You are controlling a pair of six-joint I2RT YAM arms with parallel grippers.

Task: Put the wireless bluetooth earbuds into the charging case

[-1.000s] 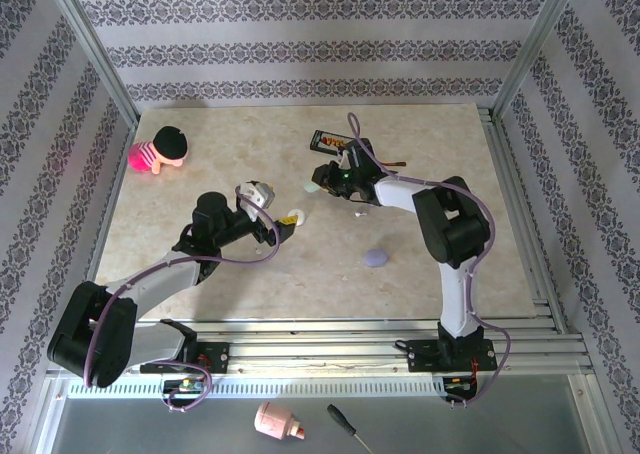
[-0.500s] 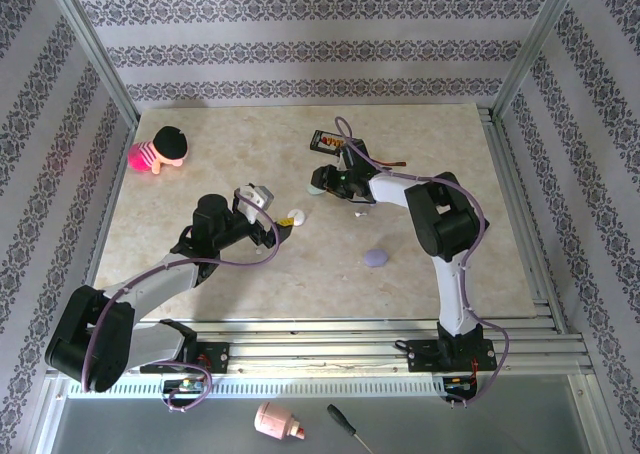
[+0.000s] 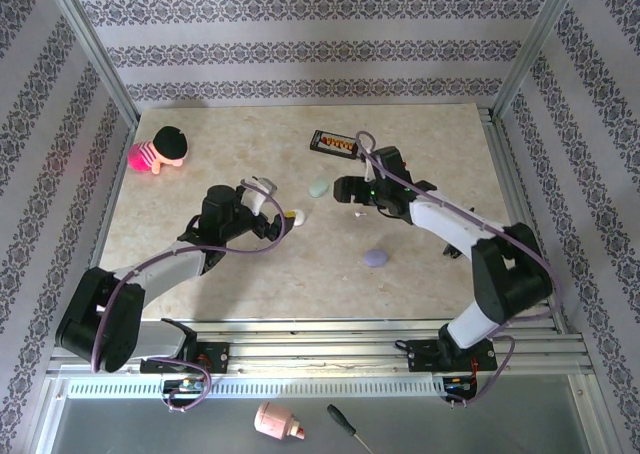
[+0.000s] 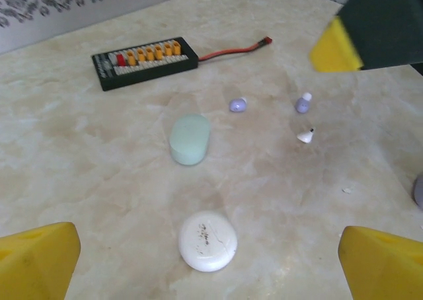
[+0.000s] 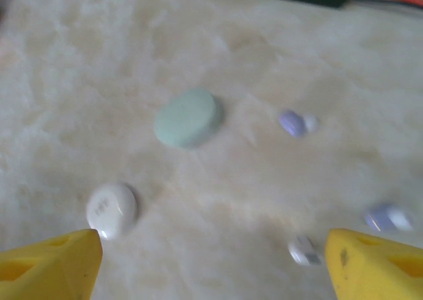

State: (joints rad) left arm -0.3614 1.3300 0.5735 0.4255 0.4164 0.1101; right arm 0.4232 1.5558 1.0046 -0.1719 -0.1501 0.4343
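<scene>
Spreading of your right tool [image 5: 211, 263] as it backed off the mint-green case [image 4: 190, 138], left tool [image 4: 211, 273] likewise spread, leaves the lavender earbuds [image 4: 237, 105] loose on the tabletop [image 3: 300, 274] near that closed case, none inserted.

**Earbuds loose, cases closed**

The white case [image 4: 207, 240] lies flat just ahead of the left gripper [image 4: 210, 277], with the mint case [image 4: 190, 139] beyond it. Farther ahead and to the right lie a lavender earbud [image 4: 237, 105], a second lavender earbud [image 4: 303, 103] and a whitish earbud [image 4: 305, 136], none touching.
</scene>
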